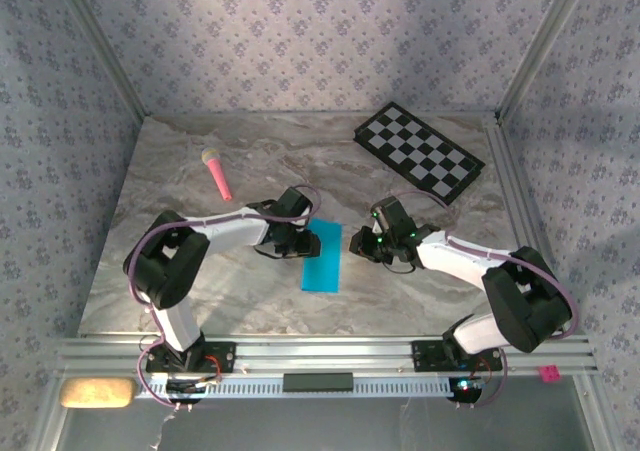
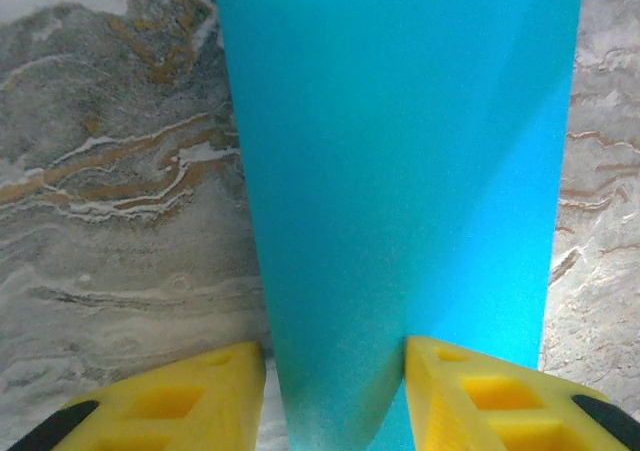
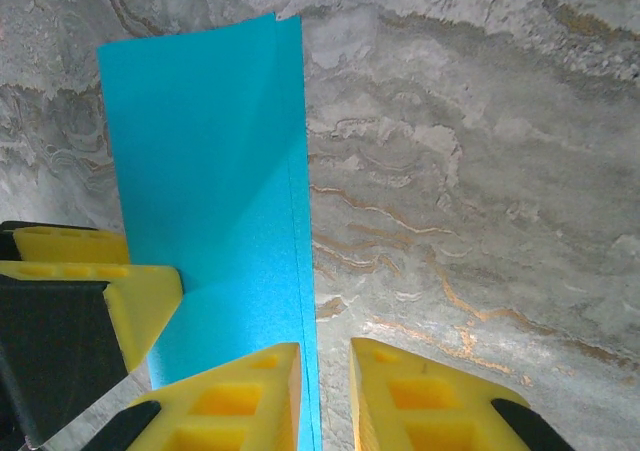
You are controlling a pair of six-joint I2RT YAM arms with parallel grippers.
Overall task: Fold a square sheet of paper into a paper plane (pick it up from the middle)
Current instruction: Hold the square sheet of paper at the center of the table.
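Note:
The cyan-blue sheet of paper (image 1: 323,258) lies on the marble table as a narrow upright rectangle, folded double, with two layered edges along its right side (image 3: 210,161). My left gripper (image 1: 300,239) is at the paper's upper left. In the left wrist view the paper (image 2: 400,171) lies flat between that gripper's (image 2: 335,396) yellow fingers; the jaws stand wide apart, and only the right finger (image 2: 470,391) touches it. My right gripper (image 1: 358,243) is at the paper's right edge. Its jaws (image 3: 325,396) are narrowly apart astride that edge, with table showing in the gap.
A black-and-white checkered board (image 1: 420,151) lies at the back right and a pink stick with a yellow tip (image 1: 217,173) at the back left. A beige pad (image 1: 96,392) sits below the front rail. Aluminium rails edge the table. The left arm's finger (image 3: 130,291) shows in the right wrist view.

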